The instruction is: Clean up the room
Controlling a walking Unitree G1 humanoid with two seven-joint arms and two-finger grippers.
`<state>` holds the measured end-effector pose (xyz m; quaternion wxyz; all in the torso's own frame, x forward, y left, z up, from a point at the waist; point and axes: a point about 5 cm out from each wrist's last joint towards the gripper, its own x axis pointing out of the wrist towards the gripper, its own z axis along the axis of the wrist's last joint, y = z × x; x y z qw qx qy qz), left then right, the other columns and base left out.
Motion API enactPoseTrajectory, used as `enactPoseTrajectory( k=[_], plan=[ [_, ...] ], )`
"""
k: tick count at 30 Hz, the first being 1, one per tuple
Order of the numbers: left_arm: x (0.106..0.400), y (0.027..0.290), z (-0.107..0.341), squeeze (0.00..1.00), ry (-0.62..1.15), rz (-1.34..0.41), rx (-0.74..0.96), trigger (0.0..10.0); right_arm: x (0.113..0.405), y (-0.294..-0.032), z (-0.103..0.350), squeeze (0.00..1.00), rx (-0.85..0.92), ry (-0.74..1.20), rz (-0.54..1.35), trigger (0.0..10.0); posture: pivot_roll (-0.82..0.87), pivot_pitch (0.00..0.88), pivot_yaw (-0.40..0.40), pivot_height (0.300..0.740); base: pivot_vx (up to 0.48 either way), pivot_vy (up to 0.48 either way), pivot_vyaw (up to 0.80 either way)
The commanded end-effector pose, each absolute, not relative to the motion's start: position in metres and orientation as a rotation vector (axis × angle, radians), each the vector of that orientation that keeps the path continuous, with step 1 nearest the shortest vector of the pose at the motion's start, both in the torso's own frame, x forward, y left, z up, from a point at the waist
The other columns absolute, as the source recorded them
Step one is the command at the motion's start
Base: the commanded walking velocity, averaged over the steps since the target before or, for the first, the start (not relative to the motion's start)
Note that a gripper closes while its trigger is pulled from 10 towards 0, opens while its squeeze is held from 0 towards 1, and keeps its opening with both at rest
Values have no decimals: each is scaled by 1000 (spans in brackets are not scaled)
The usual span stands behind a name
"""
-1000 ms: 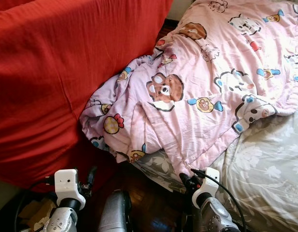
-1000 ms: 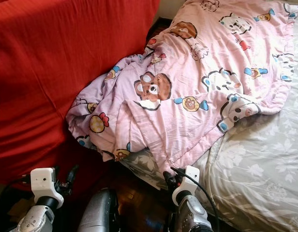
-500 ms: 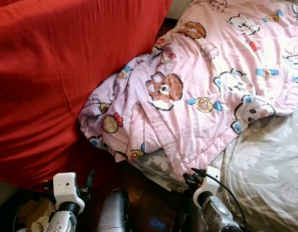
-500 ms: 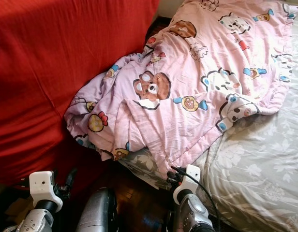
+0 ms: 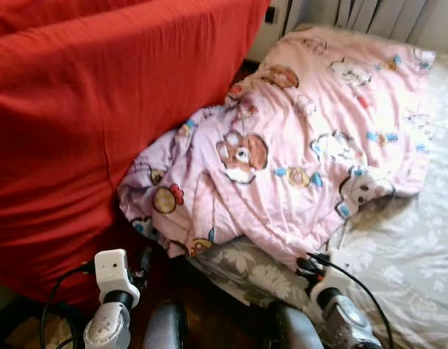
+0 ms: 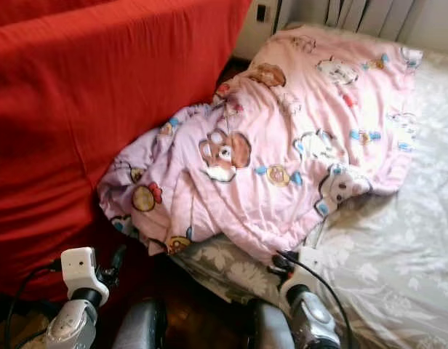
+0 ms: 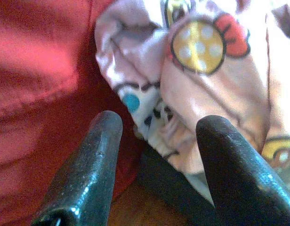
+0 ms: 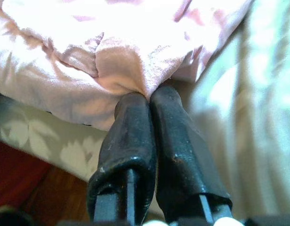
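My head camera has tilted up, showing more of the pink quilt point(image 5: 297, 145) bunched between bed point(image 5: 398, 254) and red cover point(image 5: 78, 109), while my right gripper point(image 8: 149, 101) pinches its hem shut and my left gripper point(image 7: 154, 136) gapes beside it.

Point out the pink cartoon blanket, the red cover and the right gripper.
pink cartoon blanket point(image 5: 311, 156): left eye view, on its middle, beside the bear print.
red cover point(image 5: 86, 109): left eye view, on the broad front face.
right gripper point(image 8: 149, 96): right wrist view, at the closed fingertips pinching the blanket's edge.
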<state>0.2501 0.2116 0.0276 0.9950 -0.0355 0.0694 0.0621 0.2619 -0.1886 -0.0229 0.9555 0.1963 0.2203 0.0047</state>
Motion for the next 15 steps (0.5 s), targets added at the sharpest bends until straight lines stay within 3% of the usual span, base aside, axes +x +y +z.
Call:
enactPoseTrajectory(
  k=[1,4,5,6,7,15],
  plan=[
    [249,214,22,0,156,142,-70,10000,258,-198,-22,0,391,407,-4,0,53,0,-45,605,0,0,0],
    [252,211,21,0,156,127,-73,10000,255,-200,-19,0,375,364,25,0,38,0,-40,605,0,0,0],
    [252,210,20,0,155,122,-74,10000,254,-200,-18,0,359,350,37,1020,34,0,-37,605,0,0,0],
    [252,210,20,0,155,122,-74,10000,254,-200,-18,0,359,350,37,1020,34,0,-37,605,0,0,0],
    [251,209,18,0,159,116,-74,10000,252,-200,-19,0,346,352,31,10000,21,0,-26,605,0,0,0],
    [247,207,9,0,176,105,-76,10000,251,-197,-18,0,326,322,4,10000,25,0,-16,625,0,0,0]
  ],
)
